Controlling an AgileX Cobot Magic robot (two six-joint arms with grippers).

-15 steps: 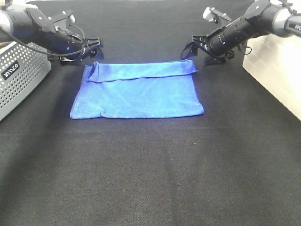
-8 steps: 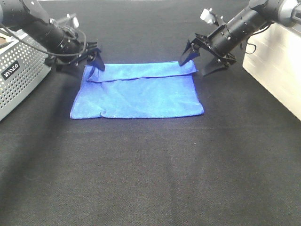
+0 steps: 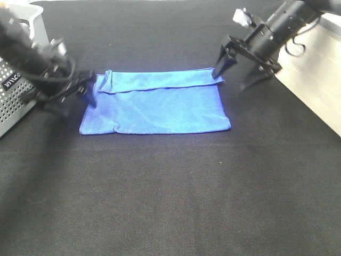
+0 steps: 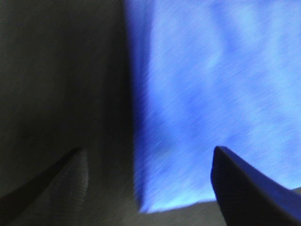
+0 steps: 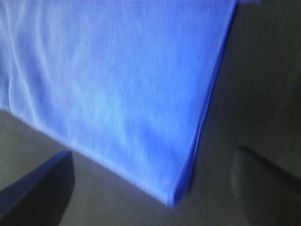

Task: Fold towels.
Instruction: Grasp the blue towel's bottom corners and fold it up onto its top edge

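Note:
A blue towel lies folded on the black tablecloth, with a narrow flap turned over along its far edge. My left gripper is open and low at the towel's left edge. In the left wrist view my left gripper straddles that edge of the towel, holding nothing. My right gripper is open at the towel's far right corner, one finger over the corner. In the right wrist view my right gripper straddles the right edge of the towel, also empty.
A grey perforated basket stands at the left edge, close behind my left arm. A white box stands along the right edge beside my right arm. The black cloth stretches toward the front.
My left gripper has moved from the towel's far left corner forward along its left edge. My right gripper has opened wider and shifted slightly right. The towel has not moved.

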